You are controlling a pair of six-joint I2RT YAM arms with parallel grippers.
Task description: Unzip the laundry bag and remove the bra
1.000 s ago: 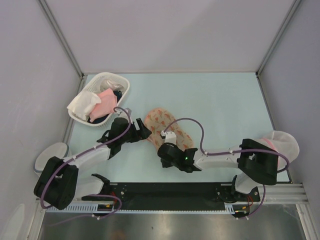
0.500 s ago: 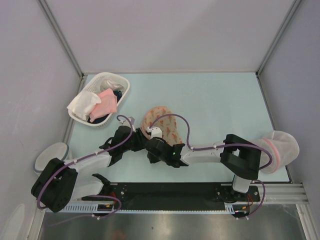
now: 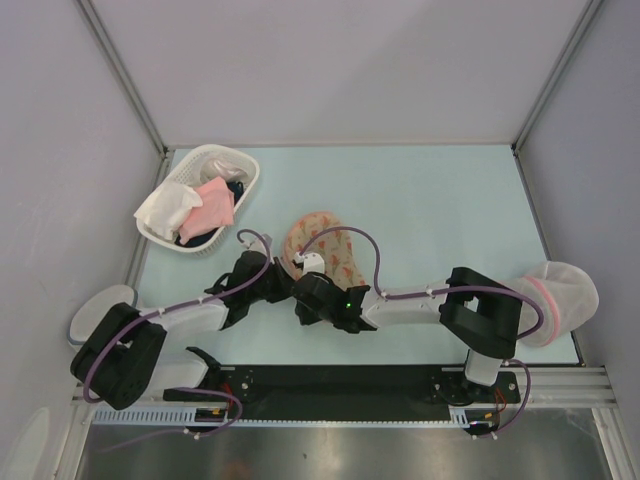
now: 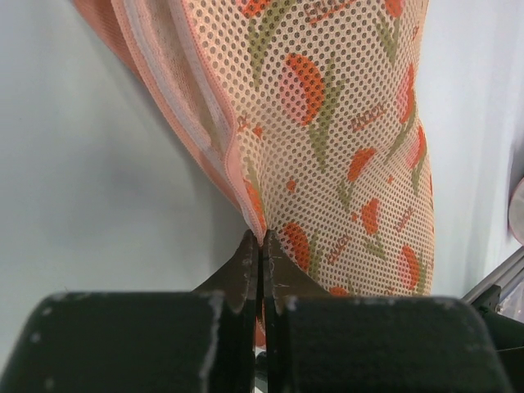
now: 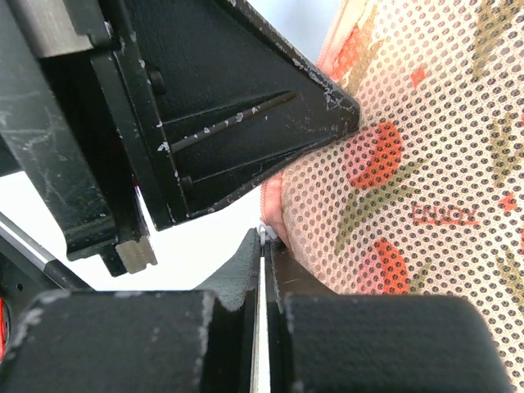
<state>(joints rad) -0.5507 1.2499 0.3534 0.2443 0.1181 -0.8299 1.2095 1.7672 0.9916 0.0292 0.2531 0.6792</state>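
The laundry bag [image 3: 325, 248], a beige-pink mesh pouch with orange-red flowers, lies bunched up at the table's middle. My left gripper [image 3: 284, 284] is shut on the bag's near-left corner. In the left wrist view its jaws [image 4: 260, 239] pinch the pink seam where the mesh [image 4: 327, 123] narrows. My right gripper [image 3: 303, 291] sits right beside it, shut on the small white zipper pull [image 5: 264, 235] at the bag's edge [image 5: 409, 188]. The left gripper's black finger [image 5: 246, 115] fills the upper left of the right wrist view. The bra is hidden.
A white basket [image 3: 247, 168] at the back left holds a white cloth [image 3: 165, 208], a pink cloth [image 3: 212, 206] and something dark. A white mesh dome with a pink rim [image 3: 562, 285] lies at the right edge behind the right arm. A white round object [image 3: 100, 303] sits off the table's left edge.
The left gripper has closed on the bag's corner. The right gripper dragged its end of the bag leftward, bunching it, and now sits beside the left gripper.
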